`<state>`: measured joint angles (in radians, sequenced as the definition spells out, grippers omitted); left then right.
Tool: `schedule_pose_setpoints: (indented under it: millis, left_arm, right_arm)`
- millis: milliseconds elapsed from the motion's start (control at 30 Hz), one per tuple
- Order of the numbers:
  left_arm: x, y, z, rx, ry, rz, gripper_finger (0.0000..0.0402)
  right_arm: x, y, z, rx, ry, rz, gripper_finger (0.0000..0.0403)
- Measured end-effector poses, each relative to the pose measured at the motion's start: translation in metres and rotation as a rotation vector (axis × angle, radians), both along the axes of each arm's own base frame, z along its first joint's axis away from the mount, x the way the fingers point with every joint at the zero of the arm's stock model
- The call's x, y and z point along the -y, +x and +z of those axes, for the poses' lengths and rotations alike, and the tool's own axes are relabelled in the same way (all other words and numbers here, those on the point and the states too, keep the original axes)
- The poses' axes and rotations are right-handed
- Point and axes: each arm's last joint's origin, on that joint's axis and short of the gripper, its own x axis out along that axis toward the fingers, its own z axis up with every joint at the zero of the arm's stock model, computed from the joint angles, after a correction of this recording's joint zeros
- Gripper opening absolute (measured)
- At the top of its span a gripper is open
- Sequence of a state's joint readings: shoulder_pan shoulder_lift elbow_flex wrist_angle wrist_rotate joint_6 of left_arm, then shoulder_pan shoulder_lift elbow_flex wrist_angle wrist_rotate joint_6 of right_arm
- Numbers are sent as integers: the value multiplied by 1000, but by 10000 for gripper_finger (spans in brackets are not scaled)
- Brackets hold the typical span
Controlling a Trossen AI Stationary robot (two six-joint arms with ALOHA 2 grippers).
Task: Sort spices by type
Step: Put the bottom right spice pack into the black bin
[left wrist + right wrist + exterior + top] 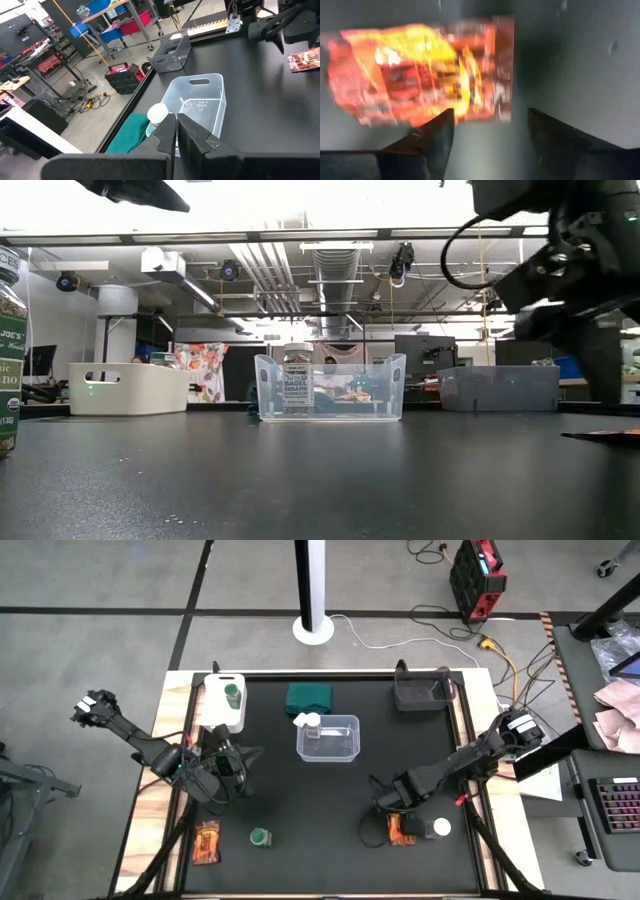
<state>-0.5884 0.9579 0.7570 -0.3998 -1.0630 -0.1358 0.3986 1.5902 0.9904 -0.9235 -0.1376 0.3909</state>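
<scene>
The right gripper (390, 823) hung low over the near right of the dark surface (320, 790), its jaws spread apart and holding nothing. Directly beneath them lay a flat orange-red packet (420, 75) on the surface, with a white-lidded jar (440, 828) just to its right. The left gripper (238, 778) waited at the left of the surface, jaws pressed together and empty. Near it, at the near left, lay a second orange-red packet (208, 842) and a green-lidded jar (259, 837). Another white-lidded jar (311, 723) stood in the clear bin (345, 752) at the centre, and another green-lidded jar (232, 694) sat in the white container (212, 710) at the far left.
</scene>
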Motion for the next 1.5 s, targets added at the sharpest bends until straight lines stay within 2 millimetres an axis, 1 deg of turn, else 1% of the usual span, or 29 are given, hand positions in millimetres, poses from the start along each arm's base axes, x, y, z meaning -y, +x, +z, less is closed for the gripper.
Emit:
schedule_pose_setpoints:
  millis: [100, 200, 467, 633, 767, 900, 1033, 1167, 1367, 1400, 1500]
  left_arm:
    - [0, 0, 0, 1, -1, 0, 0]
    - [0, 0, 0, 2, -2, 1, 0]
    - [0, 0, 0, 5, -6, 1, 0]
    - [0, 0, 0, 5, -6, 1, 0]
    - [0, 0, 0, 5, -6, 1, 0]
    - [0, 0, 0, 4, -5, 1, 0]
    - [0, 0, 0, 4, -5, 1, 0]
    - [0, 0, 0, 4, -5, 2, 0]
    - [0, 0, 0, 2, -4, 2, 0]
    - [0, 0, 0, 2, -4, 2, 0]
    - [0, 0, 0, 4, -6, 2, 0]
  right_arm:
    - [-2, 6, -1, 68, 20, 11, 256]
    - [0, 7, -3, 75, 15, 2, 260]
    - [4, 0, -18, 71, 21, -24, 243]
    - [6, -4, -27, 93, 19, -51, 244]
    - [8, -5, -30, 96, 6, -58, 235]
    - [8, -5, -31, 107, -8, -53, 208]
    - [8, -5, -32, 120, -16, -34, 168]
    - [9, -4, -33, 137, -28, -24, 117]
    - [8, -3, -33, 154, -27, 13, 29]
    - [8, -3, -33, 156, -27, 22, 20]
    - [8, -1, -31, 159, -31, 20, 14]
